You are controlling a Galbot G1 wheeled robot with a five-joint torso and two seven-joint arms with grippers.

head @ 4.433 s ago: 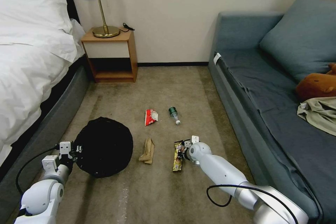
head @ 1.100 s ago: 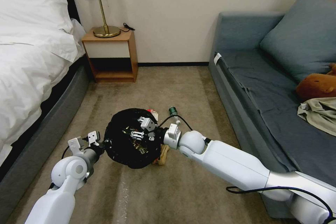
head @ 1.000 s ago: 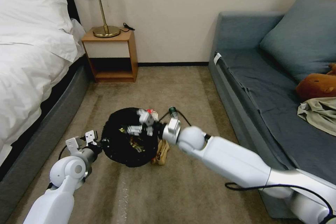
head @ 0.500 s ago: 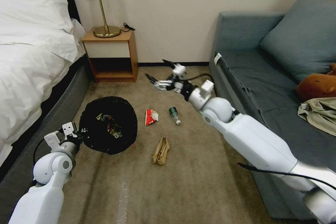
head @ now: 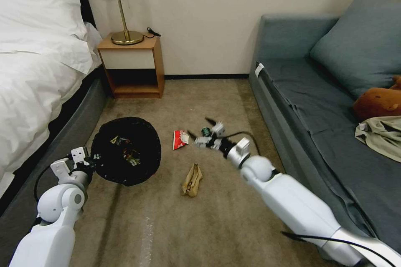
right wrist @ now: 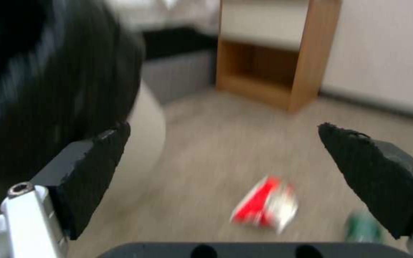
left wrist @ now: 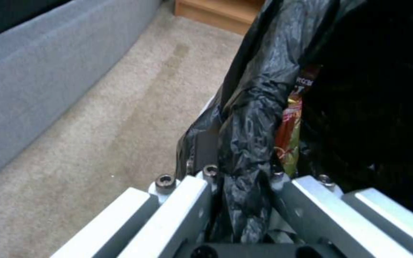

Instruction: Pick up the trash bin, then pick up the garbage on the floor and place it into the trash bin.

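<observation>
Left claw (head: 85, 162) clamped on the black bag at the rim of the trash bin (head: 125, 150), held tilted just beside the bed (head: 37, 87), mouth turned up toward the head camera, yellow-brown snack wrapper (head: 125, 150) lying inside. Right claw (head: 204, 133) wide apart and empty, hovering high over the carpet (head: 188, 225) between the red-and-white wrapper (head: 180, 139) and the small bottle (head: 205, 131), the bottle partly hidden behind the claw's fingers (head: 210, 122). Tan crumpled paper (head: 191, 180) lying apart, nearer the robot. Step in hand, by the look of it: one piece binned, three left on the floor, right claw lining up for the next pick. Next move calls for settling on one piece, dropping the jaws around it, closing without shoving it across the carpet. Hard to make out: the right claw itself, smeared in both head and right wrist views; which piece is aimed at cannot be told. Bin's white body mostly hidden under the bag.
</observation>
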